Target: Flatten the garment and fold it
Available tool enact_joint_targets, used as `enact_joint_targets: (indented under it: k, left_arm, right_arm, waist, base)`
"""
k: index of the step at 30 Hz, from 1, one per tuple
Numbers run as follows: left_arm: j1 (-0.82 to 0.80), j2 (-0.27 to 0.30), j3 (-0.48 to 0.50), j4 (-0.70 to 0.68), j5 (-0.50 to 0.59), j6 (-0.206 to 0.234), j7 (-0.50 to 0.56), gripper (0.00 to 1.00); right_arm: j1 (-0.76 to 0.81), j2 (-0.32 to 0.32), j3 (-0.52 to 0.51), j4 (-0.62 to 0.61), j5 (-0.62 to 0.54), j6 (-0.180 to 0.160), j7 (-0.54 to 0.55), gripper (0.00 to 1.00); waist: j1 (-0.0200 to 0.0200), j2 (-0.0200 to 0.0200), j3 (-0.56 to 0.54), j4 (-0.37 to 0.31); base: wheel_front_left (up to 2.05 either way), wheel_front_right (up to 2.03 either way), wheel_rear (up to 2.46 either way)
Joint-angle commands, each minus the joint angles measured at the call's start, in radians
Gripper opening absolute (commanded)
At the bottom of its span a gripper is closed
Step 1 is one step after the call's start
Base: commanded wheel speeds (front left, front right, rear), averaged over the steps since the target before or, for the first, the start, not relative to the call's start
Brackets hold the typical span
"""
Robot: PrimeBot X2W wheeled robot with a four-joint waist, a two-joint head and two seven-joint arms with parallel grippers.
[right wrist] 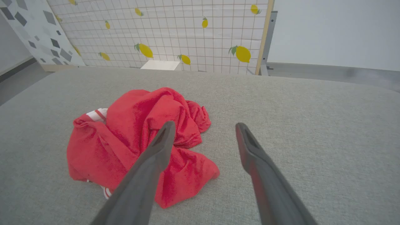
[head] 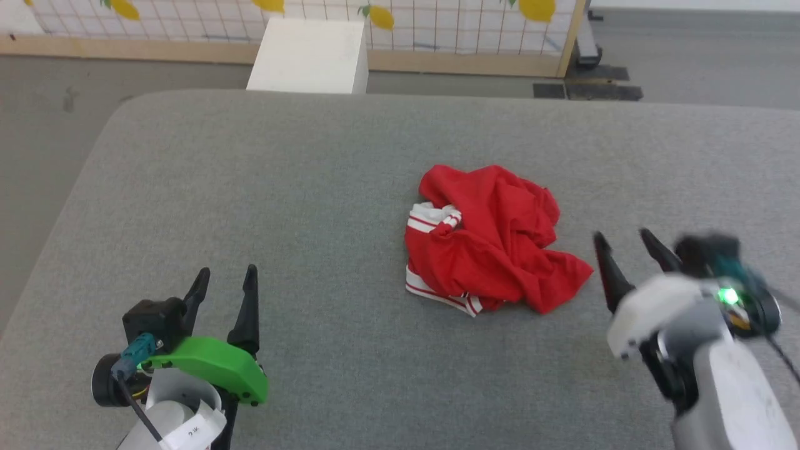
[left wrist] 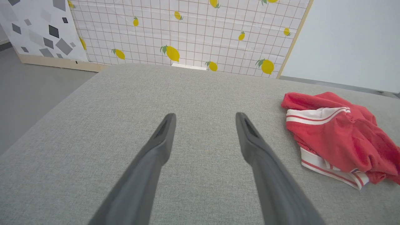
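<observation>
One crumpled red jersey T-shirt (head: 494, 244) lies mid-way across the grey fabric-covered desk (head: 281, 175), its print folded out of sight. Two grippers flank it, both spread wide and empty: the left gripper (head: 227, 270) well apart, the right gripper (head: 621, 234) just beside and blurred. Beyond stand one white box (head: 309, 56) and a lemon-print screen (head: 437, 25).

The garment (head: 487, 240) lies on the pad (head: 281, 175), a little right of its middle. The left gripper (head: 227, 270) hangs over the pad's near left part, well apart from the garment. The right gripper (head: 621, 234) is just beside the garment's right edge. Behind the pad stands a box (head: 309, 56), and behind that a panel (head: 450, 31).
</observation>
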Motion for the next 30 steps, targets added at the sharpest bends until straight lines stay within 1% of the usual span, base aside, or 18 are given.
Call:
enact_joint_targets:
  k: [1, 5, 7, 9, 13, 19, 23, 26, 27, 28, 30]
  left_arm:
    - [-0.012, -0.002, -0.001, -0.004, 0.007, 0.007, -0.006, 1.0]
    - [-0.03, -0.005, -0.003, -0.014, 0.012, 0.011, -0.008, 1.0]
    - [-0.039, -0.007, -0.006, -0.02, 0.015, 0.012, -0.009, 1.0]
    - [-0.05, -0.009, -0.01, -0.024, 0.018, 0.011, -0.008, 1.0]
    - [-0.074, -0.017, -0.016, -0.028, 0.021, 0.01, -0.01, 1.0]
    - [-0.101, -0.032, -0.028, -0.026, 0.026, 0.009, -0.015, 1.0]
    - [-0.108, -0.036, -0.03, -0.016, 0.025, 0.006, -0.022, 1.0]
    - [-0.111, -0.039, -0.032, -0.007, 0.023, 0.005, -0.026, 1.0]
    - [-0.111, -0.039, -0.032, -0.004, 0.022, 0.004, -0.027, 1.0]
    - [-0.111, -0.04, -0.033, -0.002, 0.021, 0.004, -0.028, 1.0]
    - [-0.11, -0.04, -0.033, 0.003, 0.019, 0.004, -0.028, 1.0]
  right_arm:
    - [-0.053, -0.015, 0.02, 0.017, -0.008, -0.002, 0.078, 1.0]
    - [-0.17, -0.068, 0.081, 0.061, -0.012, -0.002, 0.304, 1.0]
    - [-0.221, -0.1, 0.117, 0.079, -0.014, -0.002, 0.397, 1.0]
    - [-0.259, -0.129, 0.156, 0.098, -0.015, -0.002, 0.482, 1.0]
    - [-0.303, -0.177, 0.231, 0.131, 0.006, -0.002, 0.619, 1.0]
    - [-0.302, -0.226, 0.333, 0.166, 0.054, -0.002, 0.74, 1.0]
    - [-0.289, -0.246, 0.403, 0.171, 0.086, -0.002, 0.781, 1.0]
    - [-0.282, -0.26, 0.434, 0.173, 0.118, -0.002, 0.818, 1.0]
    - [-0.283, -0.267, 0.438, 0.17, 0.127, -0.002, 0.821, 0.37]
    - [-0.284, -0.273, 0.441, 0.167, 0.132, -0.002, 0.818, 0.0]
    - [-0.289, -0.284, 0.438, 0.161, 0.147, -0.002, 0.81, 0.0]
  waist:
    - [0.0, 0.0, 0.032, 0.017]
    - [0.0, 0.0, 0.072, 0.039]
    - [0.0, 0.0, 0.093, 0.052]
    - [0.0, 0.0, 0.113, 0.066]
    - [0.0, 0.0, 0.152, 0.093]
    - [0.0, 0.0, 0.194, 0.121]
    - [0.0, 0.0, 0.203, 0.127]
    - [0.0, 0.0, 0.202, 0.126]
    - [0.0, 0.0, 0.199, 0.125]
    - [0.0, 0.0, 0.197, 0.123]
    - [0.0, 0.0, 0.188, 0.118]
  base:
    - [0.0, 0.0, 0.0]
    - [0.0, 0.0, 0.0]
    - [0.0, 0.0, 0.0]
    - [0.0, 0.0, 0.0]
    - [0.0, 0.0, 0.0]
    - [0.0, 0.0, 0.0]
    - [0.0, 0.0, 0.0]
    - [0.0, 0.0, 0.0]
    - [0.0, 0.0, 0.0]
    - [0.0, 0.0, 0.0]
    - [0.0, 0.0, 0.0]
